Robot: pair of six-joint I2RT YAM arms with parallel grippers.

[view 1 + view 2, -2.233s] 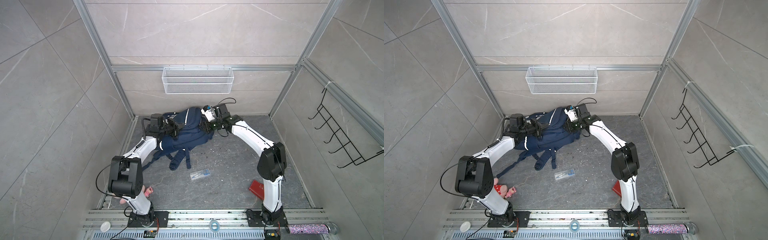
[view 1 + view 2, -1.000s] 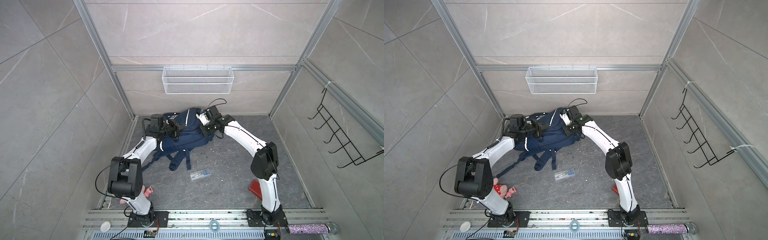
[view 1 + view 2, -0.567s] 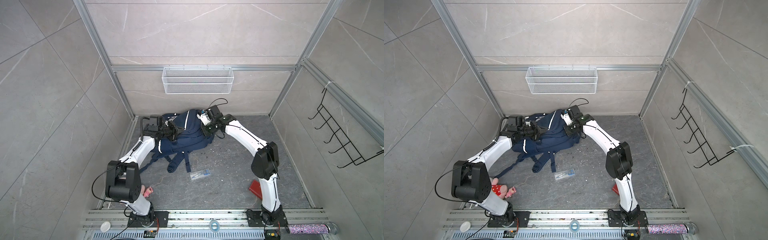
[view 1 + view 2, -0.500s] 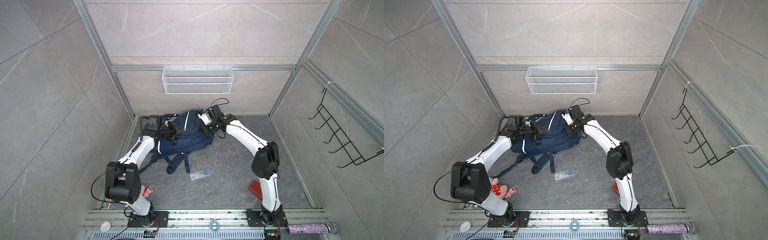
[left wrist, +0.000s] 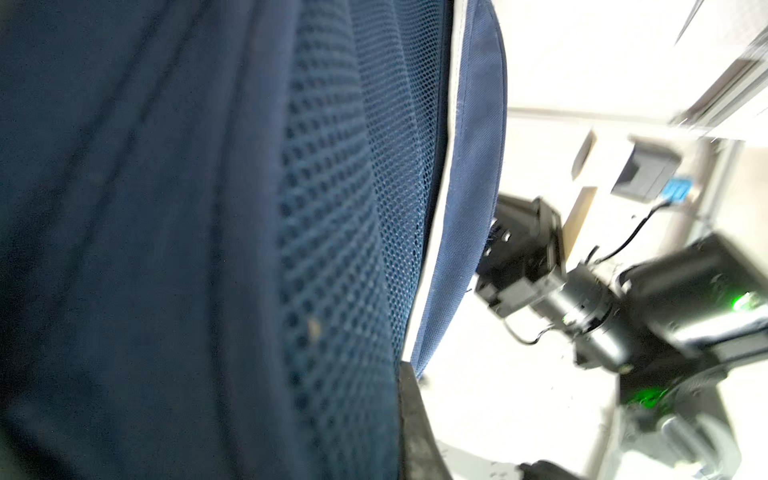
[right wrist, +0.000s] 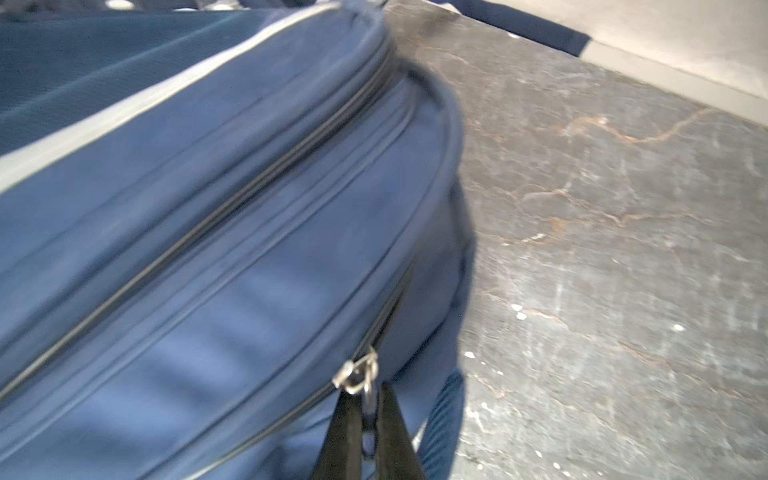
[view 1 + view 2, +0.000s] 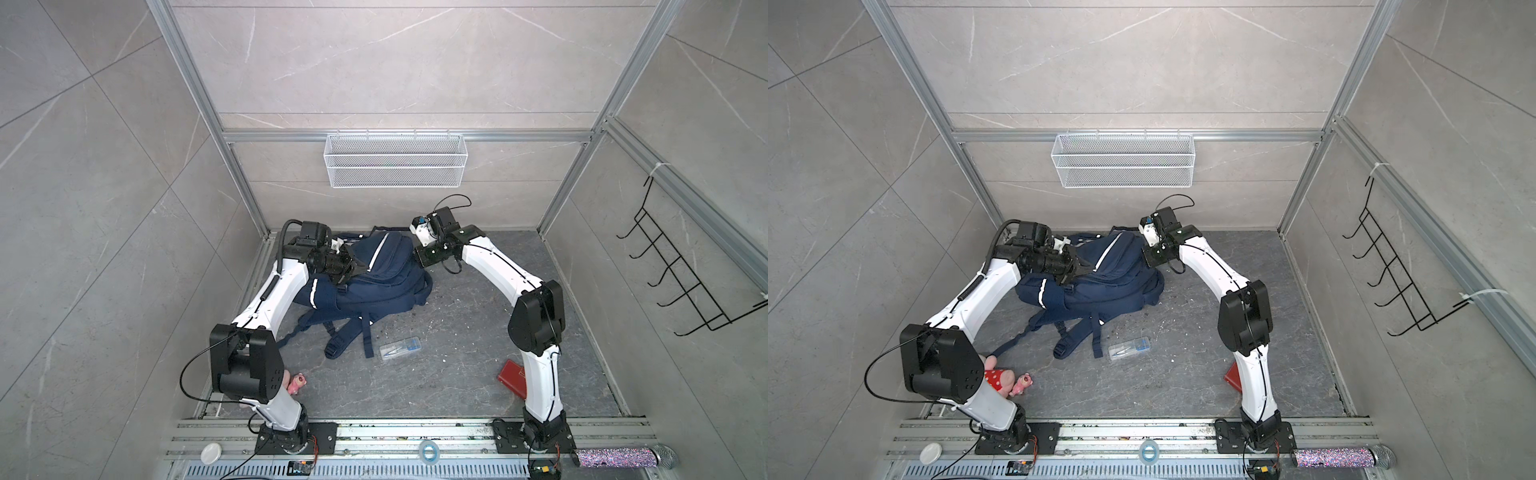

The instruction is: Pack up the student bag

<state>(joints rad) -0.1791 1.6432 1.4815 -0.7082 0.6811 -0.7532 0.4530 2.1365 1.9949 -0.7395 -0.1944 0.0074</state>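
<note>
A: Straps (image 7: 336, 349) have slid toward the frame's lower left, and the left arm (image 7: 274, 299) drew back. Bag's position?

B: Mid-frame, the student bag (image 7: 374, 274) sits propped at the rear of the bench (image 7: 457, 374). Left pincer (image 7: 351, 268) closed on its left-edge cloth, right pincer (image 6: 365, 399) clamped on the zip pull (image 6: 358, 374).

A: Bearing?

B: Bag lies left of the right pincer. Zip track runs away from it along the bag's curved side. The right arm (image 7: 498, 266) is nearer.

Bare floor (image 7: 478, 316) lay open right of the backpack (image 7: 386, 270); its straps (image 7: 365, 332), a clear case (image 7: 400, 348) and a red item (image 7: 512, 376) cluttered the front.
</note>
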